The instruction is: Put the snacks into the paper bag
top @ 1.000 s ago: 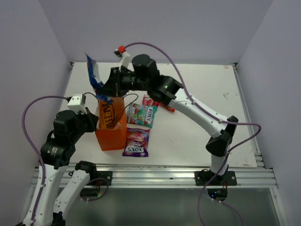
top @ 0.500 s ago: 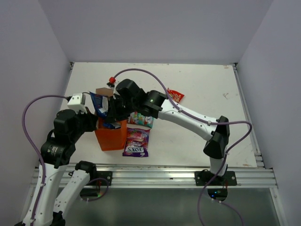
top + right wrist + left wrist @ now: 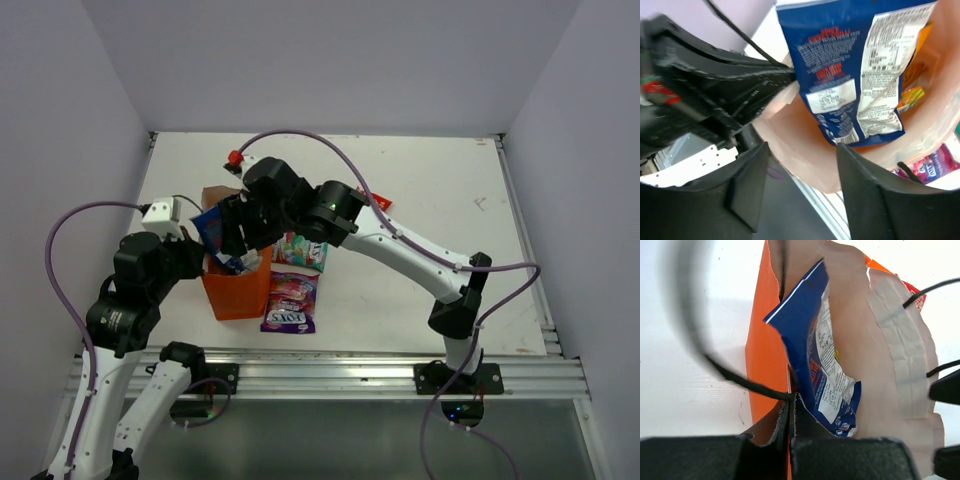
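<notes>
We have just spread our right fingers [image 3: 747, 190] wide, empty now, releasing the blue-white packet [image 3: 850, 75] inside the paper bag [image 3: 762, 365]; our left fingers [image 3: 715, 460] clamp its rim; one more snack bagged.

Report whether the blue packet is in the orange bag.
In: the blue glossy packet stands between the pale inner walls of the upright orange paper bag in both wrist views; the open right gripper holds nothing.
</notes>
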{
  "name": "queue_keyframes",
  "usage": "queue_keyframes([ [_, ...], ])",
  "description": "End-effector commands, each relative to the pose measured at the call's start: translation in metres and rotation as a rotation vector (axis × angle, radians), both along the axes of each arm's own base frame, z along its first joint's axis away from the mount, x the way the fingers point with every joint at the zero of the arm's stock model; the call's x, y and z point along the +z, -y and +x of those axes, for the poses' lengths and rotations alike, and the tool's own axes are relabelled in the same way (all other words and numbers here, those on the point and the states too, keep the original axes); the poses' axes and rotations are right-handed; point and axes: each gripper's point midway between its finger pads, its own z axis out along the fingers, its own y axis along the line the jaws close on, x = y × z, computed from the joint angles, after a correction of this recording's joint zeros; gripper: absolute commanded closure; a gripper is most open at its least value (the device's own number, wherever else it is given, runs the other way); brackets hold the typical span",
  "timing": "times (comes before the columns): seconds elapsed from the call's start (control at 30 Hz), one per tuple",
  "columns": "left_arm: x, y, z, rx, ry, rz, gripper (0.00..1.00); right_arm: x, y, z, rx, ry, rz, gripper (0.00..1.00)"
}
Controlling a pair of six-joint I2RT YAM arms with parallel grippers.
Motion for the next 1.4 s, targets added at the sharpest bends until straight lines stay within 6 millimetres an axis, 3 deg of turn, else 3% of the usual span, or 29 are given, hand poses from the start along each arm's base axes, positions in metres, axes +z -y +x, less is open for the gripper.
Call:
queue_keyframes([
  [0.0,0.018,-0.003,0.002,0.011,0.049,0.015,1.0,0.062,0.019,-0.001,0.007,0.127,0.09,0.38],
  [0.13,0.019,-0.007,0.002,0.028,0.051,0.024,1.0,0.079,0.053,0.001,-0.05,0.197,0.078,0.35],
  [0.17,0.019,-0.008,0.002,0.032,0.051,0.024,1.0,0.055,0.06,0.002,-0.059,0.187,0.011,0.35],
  [0.2,0.019,-0.008,0.002,0.036,0.052,0.026,1.0,0.058,0.075,0.0,-0.08,0.208,0.005,0.35],
  [0.23,0.019,-0.009,0.002,0.038,0.052,0.029,1.0,0.045,0.084,0.0,-0.085,0.208,-0.035,0.35],
  [0.27,0.019,-0.011,0.003,0.046,0.053,0.033,1.0,0.01,0.094,-0.003,-0.078,0.178,-0.12,0.35],
  [0.33,0.019,-0.013,0.003,0.057,0.049,0.039,1.0,-0.007,0.114,-0.009,-0.092,0.175,-0.15,0.34],
  [0.37,0.018,-0.016,0.003,0.074,0.048,0.046,1.0,-0.053,0.128,-0.014,-0.09,0.139,-0.248,0.33],
  [0.43,0.017,-0.019,0.003,0.091,0.043,0.051,1.0,-0.083,0.136,-0.019,-0.087,0.121,-0.272,0.31],
  [0.47,0.017,-0.021,0.003,0.101,0.044,0.055,1.0,-0.118,0.148,-0.025,-0.079,0.092,-0.337,0.31],
  [0.5,0.018,-0.021,0.003,0.103,0.046,0.053,1.0,-0.127,0.143,-0.023,-0.077,0.092,-0.32,0.3],
  [0.53,0.018,-0.02,0.004,0.1,0.045,0.055,1.0,-0.154,0.146,-0.029,-0.064,0.058,-0.359,0.3],
  [0.63,0.017,-0.019,0.005,0.093,0.037,0.056,1.0,-0.176,0.128,-0.025,-0.055,0.039,-0.313,0.3],
  [0.77,0.019,-0.018,0.005,0.087,0.04,0.054,1.0,-0.224,0.111,-0.016,-0.039,0.005,-0.336,0.3],
  [0.9,0.021,-0.019,0.002,0.084,0.039,0.06,1.0,-0.234,0.098,-0.002,-0.054,0.01,-0.305,0.3],
  [1.17,0.019,-0.02,-0.002,0.082,0.035,0.062,1.0,-0.27,0.107,0.016,-0.111,-0.056,-0.307,0.3],
  [1.27,0.022,-0.019,-0.001,0.08,0.044,0.062,1.0,-0.291,0.11,0.014,-0.106,-0.084,-0.344,0.3],
  [1.37,0.023,-0.019,0.0,0.077,0.045,0.06,1.0,-0.309,0.111,0.009,-0.092,-0.117,-0.369,0.36],
])
